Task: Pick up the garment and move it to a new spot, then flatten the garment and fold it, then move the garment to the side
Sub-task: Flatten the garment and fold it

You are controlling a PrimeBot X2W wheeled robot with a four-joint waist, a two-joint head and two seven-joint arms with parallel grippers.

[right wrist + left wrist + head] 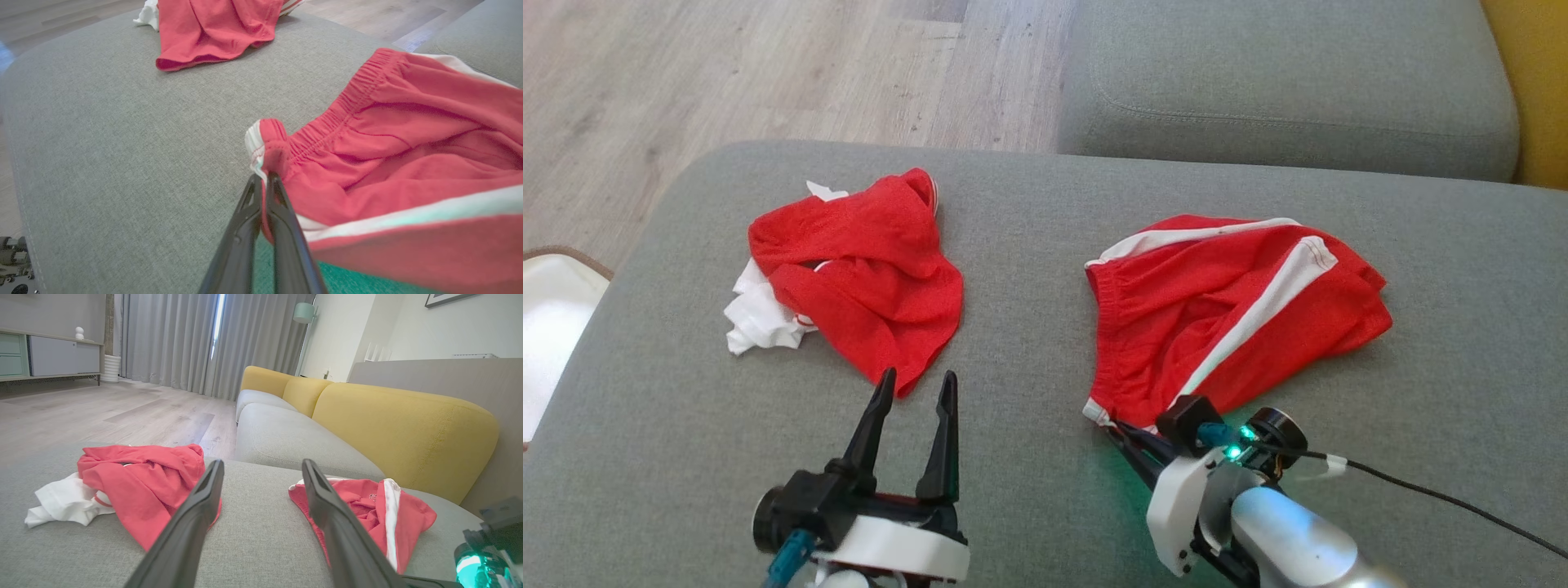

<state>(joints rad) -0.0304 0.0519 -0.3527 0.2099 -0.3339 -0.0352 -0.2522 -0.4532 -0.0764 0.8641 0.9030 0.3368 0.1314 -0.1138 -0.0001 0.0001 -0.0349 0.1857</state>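
Note:
The garment, red shorts with white side stripes (1233, 310), lies rumpled on the right of the grey cushion (1029, 196). My right gripper (1112, 429) is shut on the near waistband corner of the shorts (388, 155); in the right wrist view its fingers (264, 176) pinch the red and white hem, lifted slightly off the cushion. My left gripper (917, 377) stands open just in front of a second crumpled red and white garment (866, 269), holding nothing. Between its fingers (261, 465) in the left wrist view lies bare cushion, with the shorts (367, 502) to the right.
A grey sofa seat (1282, 73) sits beyond the cushion, with yellow backrests (400, 428). Wooden floor (727, 73) lies to the far left. A white object (547, 327) is at the left edge. A black cable (1445, 498) trails from my right wrist.

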